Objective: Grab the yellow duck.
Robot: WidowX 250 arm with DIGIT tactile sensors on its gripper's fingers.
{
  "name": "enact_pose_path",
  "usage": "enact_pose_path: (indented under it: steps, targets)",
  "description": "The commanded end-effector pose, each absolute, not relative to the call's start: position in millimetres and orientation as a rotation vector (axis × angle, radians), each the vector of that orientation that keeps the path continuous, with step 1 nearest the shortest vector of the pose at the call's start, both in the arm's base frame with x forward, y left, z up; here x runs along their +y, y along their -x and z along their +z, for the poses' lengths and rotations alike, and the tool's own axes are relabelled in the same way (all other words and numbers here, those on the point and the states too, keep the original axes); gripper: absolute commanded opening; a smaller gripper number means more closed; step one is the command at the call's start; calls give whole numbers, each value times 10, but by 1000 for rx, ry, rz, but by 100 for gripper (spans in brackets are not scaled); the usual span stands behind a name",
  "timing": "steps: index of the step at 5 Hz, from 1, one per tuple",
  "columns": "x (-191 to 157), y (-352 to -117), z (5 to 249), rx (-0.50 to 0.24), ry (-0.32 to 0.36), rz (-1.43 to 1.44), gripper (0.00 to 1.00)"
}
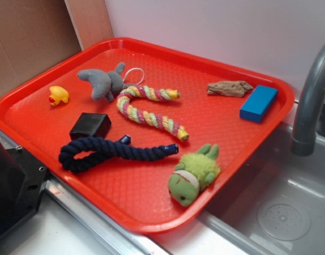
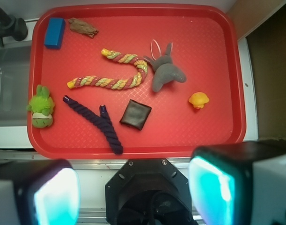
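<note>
A: Where is the small glossy yellow rubber duck with the orange-red beak (image 1: pixel 58 95) sitting?

B: It is resting upright on the red plastic tray (image 1: pixel 151 210), near the tray's edge, with bare tray all around it. In the wrist view the duck (image 2: pixel 198 100) is lying to the right of the grey plush toy with the white loop (image 2: pixel 165 72), apart from it, and the small black box (image 2: pixel 135 114) is sitting further off on the other side.

A: Is the pincer holding anything?

B: No. The gripper (image 2: pixel 133 192) is hanging back beyond the tray's near edge, its two pale fingers (image 2: pixel 213 187) standing wide apart with nothing between them.

A: So how far along is the task?

B: I am judging it as barely begun. The duck is lying untouched; the approach, the descent over it and the closing are all waiting to be done.

A: Anything else nearby?

B: The pastel braided rope (image 1: pixel 149 110) and the dark navy rope (image 1: pixel 111 152) are lying mid-tray, well clear of the duck.
</note>
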State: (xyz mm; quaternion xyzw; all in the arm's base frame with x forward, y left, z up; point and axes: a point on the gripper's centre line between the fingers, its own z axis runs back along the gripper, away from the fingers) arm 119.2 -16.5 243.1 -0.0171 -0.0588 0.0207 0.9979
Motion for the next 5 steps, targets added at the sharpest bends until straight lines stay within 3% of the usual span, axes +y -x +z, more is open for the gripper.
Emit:
enact_pose_path:
  steps: [1, 2, 3, 5]
  targets:
    - [-165, -1192, 2431, -118, 34, 42, 100]
    - [313, -1418, 1960, -112, -85, -2, 100]
    - [667, -1657, 1588, -140, -70, -103, 100]
    - [1061, -1636, 931, -123, -89, -173, 100]
